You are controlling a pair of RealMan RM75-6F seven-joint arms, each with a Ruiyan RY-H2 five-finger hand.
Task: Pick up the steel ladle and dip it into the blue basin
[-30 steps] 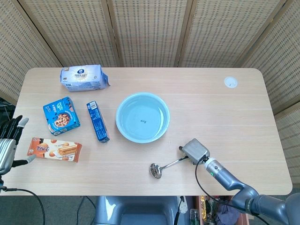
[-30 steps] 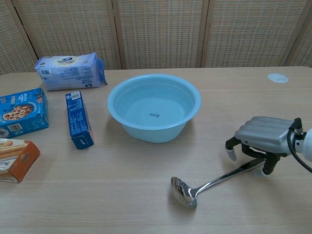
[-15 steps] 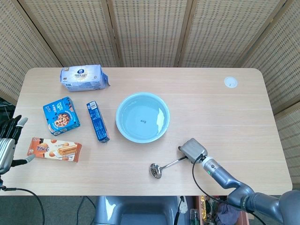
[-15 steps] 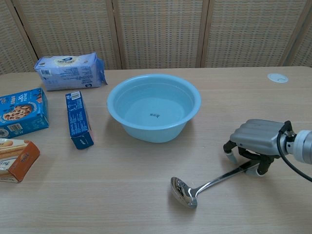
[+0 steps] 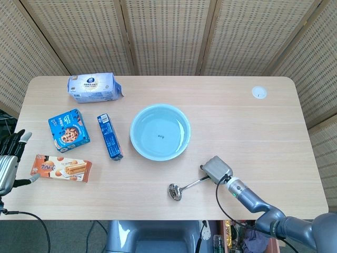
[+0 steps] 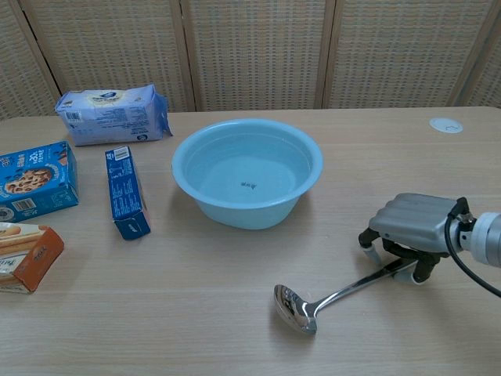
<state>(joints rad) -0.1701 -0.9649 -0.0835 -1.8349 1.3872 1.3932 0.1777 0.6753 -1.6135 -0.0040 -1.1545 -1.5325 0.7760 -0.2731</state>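
Steel ladle (image 6: 329, 297): one; blue basin (image 6: 247, 172): one.

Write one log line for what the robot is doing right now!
phase: grasping | right hand over handle end of steel ladle, grip unclear | ladle on table | blue basin untouched | left hand idle at table edge

head cam overhead looking down, chest cam low front, both share table (image 5: 253, 132)

Steel ladle (image 6: 329, 296) flat on table, blue basin (image 6: 247, 172) upright behind
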